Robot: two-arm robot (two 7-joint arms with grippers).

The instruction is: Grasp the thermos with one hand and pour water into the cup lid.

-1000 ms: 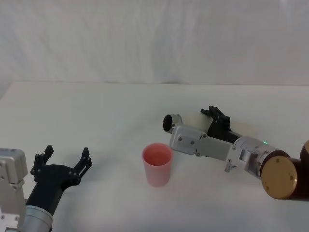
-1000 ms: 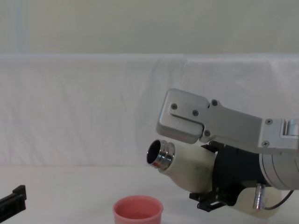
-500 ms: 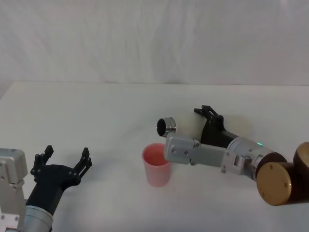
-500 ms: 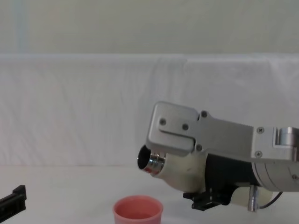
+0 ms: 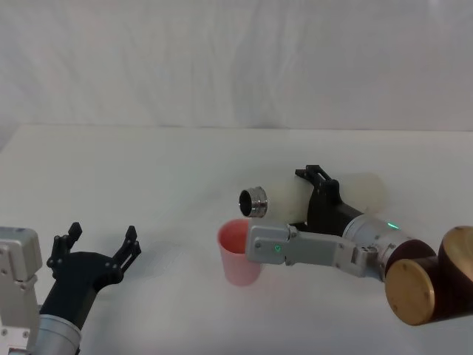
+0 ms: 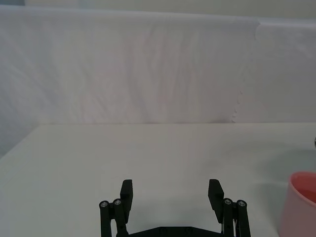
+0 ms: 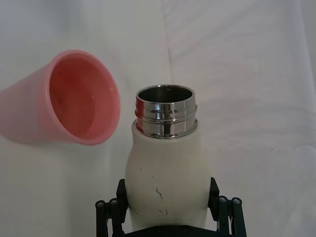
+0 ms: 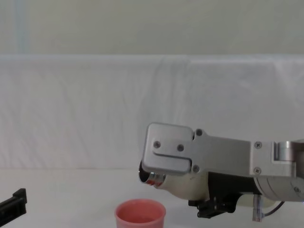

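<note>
The thermos lies nearly level in the air, and my right gripper is shut on its cream body. Its open steel neck points left, just above the far rim of the pink cup lid, which stands upright on the table. In the right wrist view the thermos sits between the black fingers, with the cup lid beside the mouth. The chest view shows the neck a little above the cup lid. My left gripper rests open at the near left, well apart from both.
The white table runs back to a white cloth backdrop. My right arm's silver link and brass-coloured joint stretch over the table right of the cup lid. From the left wrist the cup lid is off to one side of the open left gripper.
My right gripper has tipped the thermos neck down. The neck has dropped from well above and right of the cup lid to just over its rim. The left arm is unmoved.
</note>
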